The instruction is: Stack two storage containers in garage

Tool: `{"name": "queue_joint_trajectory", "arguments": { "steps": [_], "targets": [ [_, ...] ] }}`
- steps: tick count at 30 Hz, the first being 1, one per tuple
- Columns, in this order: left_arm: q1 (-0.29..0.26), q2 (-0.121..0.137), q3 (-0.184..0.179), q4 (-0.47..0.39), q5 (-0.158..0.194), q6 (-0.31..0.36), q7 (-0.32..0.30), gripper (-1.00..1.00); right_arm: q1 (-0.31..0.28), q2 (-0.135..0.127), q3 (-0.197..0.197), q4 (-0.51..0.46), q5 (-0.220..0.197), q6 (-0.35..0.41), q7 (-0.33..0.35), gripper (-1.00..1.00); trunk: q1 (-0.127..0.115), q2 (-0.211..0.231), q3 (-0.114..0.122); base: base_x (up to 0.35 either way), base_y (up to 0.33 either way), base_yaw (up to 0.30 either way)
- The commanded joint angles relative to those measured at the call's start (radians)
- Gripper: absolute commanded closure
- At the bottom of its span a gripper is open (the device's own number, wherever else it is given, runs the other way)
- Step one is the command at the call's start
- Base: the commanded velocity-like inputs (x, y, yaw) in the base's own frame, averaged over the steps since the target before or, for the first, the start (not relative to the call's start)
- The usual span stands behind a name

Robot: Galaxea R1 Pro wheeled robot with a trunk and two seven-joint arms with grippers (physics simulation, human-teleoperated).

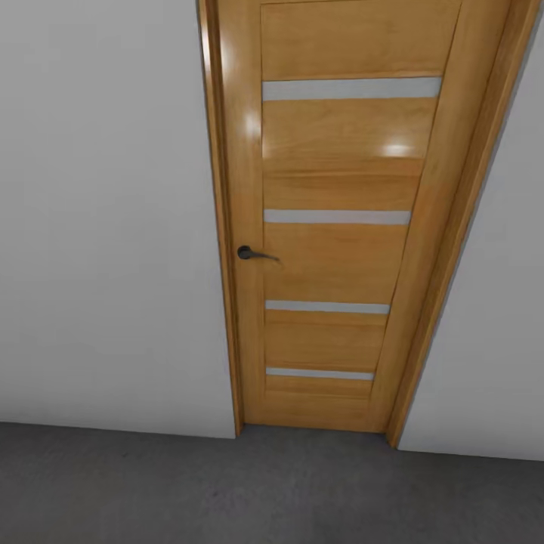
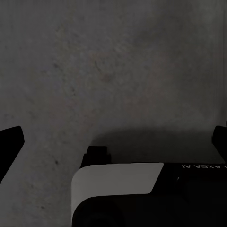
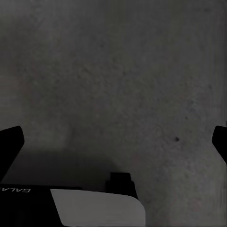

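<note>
Grey concrete floor (image 1: 227,491) lies nearest in the head view, a rough mottled strip below the white wall (image 1: 106,227) of the garage. Behind it stands a closed wooden door (image 1: 332,249) with four narrow glass slats and a dark lever handle (image 1: 253,254) at its left edge; two bright spots of light reflect on the wood. Both wrist views look down on the same grey floor and show what the head view does not. For the left gripper (image 2: 113,142), the two dark fingertips (image 2: 10,144) stand at opposite edges of the picture, spread wide, with nothing between them. The right gripper (image 3: 113,142) is spread in the same way, its fingertips (image 3: 10,142) far apart and empty. Each wrist view also shows a part of the robot's base (image 2: 142,194), white and black, with the letters "GALAXEA AI" partly readable, upside down. No orange-red container is visible in these pictures.
</note>
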Motion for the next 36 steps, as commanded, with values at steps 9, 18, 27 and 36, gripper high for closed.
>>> {"name": "queue_joint_trajectory", "arguments": {
  "steps": [9, 18, 27, 36],
  "targets": [
    [-0.001, -0.001, 0.003, -0.002, 0.001, 0.006, 0.000, -1.00, 0.000, 0.000, 0.001, 0.002, 0.006, 0.006, 0.001, -1.00, 0.001, -0.001, -0.001, 0.337, -0.075, 0.000],
    [0.000, -0.002, 0.003, -0.002, 0.001, 0.006, -0.002, -1.00, 0.000, 0.000, 0.001, 0.002, 0.005, 0.006, 0.001, -1.00, 0.001, -0.001, -0.001, 0.337, -0.073, 0.000],
    [0.000, -0.001, 0.003, -0.002, 0.001, 0.006, -0.002, -1.00, 0.000, 0.000, 0.001, 0.002, 0.005, 0.006, 0.001, -1.00, 0.001, -0.001, -0.001, 0.337, -0.072, 0.000],
    [-0.001, -0.001, 0.003, -0.002, 0.001, 0.006, -0.002, -1.00, 0.000, 0.000, 0.001, 0.002, 0.005, 0.006, 0.001, -1.00, 0.001, -0.001, -0.001, 0.338, -0.020, 0.000]
  ]
}}
